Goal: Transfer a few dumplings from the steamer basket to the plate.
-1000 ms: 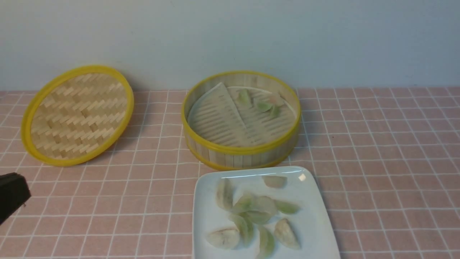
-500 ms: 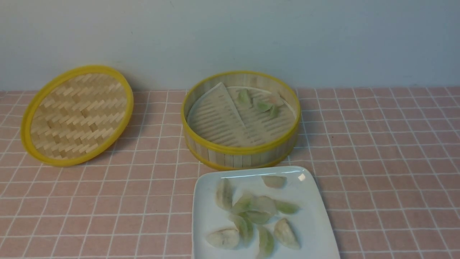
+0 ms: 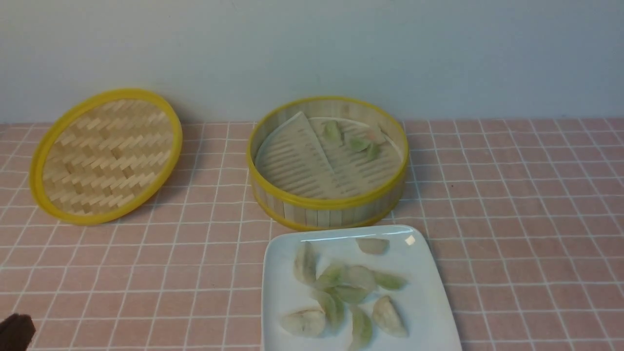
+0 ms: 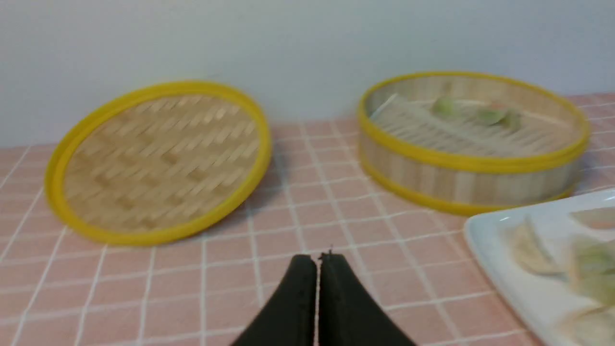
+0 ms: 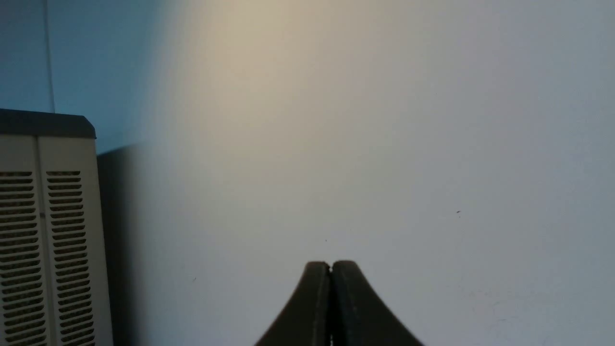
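Note:
The steamer basket [image 3: 327,207] stands mid-table with a few green dumplings [image 3: 360,144] on the far right of its floor. Just in front of it, the white plate [image 3: 282,297] carries several dumplings [image 3: 348,285] in a loose heap. My left gripper [image 4: 318,259] is shut with nothing in it, low over the tablecloth, short of the plate [image 4: 523,293] and the basket [image 4: 473,185]. Only a dark bit of that arm [image 3: 15,331] shows in the front view's bottom left corner. My right gripper [image 5: 330,265] is shut and empty, facing a bare wall, out of the front view.
The flat woven lid [image 3: 105,156] leans against the back wall, left of the basket. A pink checked cloth [image 3: 526,219] covers the table. A beige vented unit [image 5: 43,240] shows in the right wrist view.
The left arm's dark tip was at the front view's left edge, dropped out of view, and now shows lower, in the bottom left corner. Basket, plate and dumplings have not moved.

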Tool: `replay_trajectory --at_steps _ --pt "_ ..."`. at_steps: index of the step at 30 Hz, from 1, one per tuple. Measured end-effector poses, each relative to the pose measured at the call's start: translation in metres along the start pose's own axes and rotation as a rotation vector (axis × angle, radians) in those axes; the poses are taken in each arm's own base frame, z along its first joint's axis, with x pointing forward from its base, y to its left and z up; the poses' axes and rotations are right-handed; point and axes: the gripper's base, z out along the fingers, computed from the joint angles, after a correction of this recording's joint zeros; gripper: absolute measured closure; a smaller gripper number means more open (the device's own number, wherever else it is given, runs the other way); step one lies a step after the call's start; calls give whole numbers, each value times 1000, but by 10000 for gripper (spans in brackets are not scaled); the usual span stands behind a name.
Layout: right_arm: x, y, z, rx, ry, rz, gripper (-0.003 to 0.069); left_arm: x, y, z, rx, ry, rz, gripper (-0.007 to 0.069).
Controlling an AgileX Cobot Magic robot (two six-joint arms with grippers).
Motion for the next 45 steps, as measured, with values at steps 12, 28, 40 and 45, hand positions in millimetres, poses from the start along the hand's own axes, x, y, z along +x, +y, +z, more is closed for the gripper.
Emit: replay_trajectory --at_steps 12,28,40,45 --pt "0 0 0 0 0 0 673 28 5 7 -75 106 -15 631" --pt "0 0 0 0 0 -16 673 28 5 7 -75 107 -23 631" --pt "3 1 0 -12 38 8 673 28 5 6 -75 109 -24 631" --pt "17 1 0 -18 137 -34 673 28 5 6 -75 110 -24 631"
